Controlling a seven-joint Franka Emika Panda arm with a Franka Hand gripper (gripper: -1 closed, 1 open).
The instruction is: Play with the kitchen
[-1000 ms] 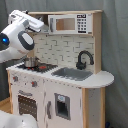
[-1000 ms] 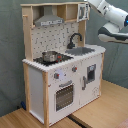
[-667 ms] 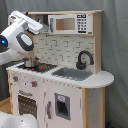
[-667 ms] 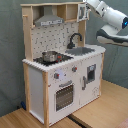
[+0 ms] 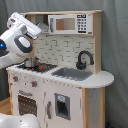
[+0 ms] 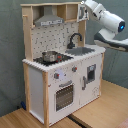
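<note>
Standing on a wooden table [image 6: 95,117], the kitchen [image 5: 65,75] [image 6: 60,65] of white panels and light wood has a rounded counter edge. The arm [image 5: 22,37] [image 6: 102,15] reaches near its upper shelf; whether the fingers are open, I cannot tell. Open room stays above the metal sink [image 5: 72,74] [image 6: 80,50].

Backdrop: grey curtain [image 5: 114,45] hanging behind the scene in both exterior views.
Surface: light wooden table [image 6: 95,112].

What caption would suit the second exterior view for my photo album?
White robot arm reaching toward the upper shelf of a toy kitchen, where a pot sits on the stove beside the sink and black faucet.
</note>
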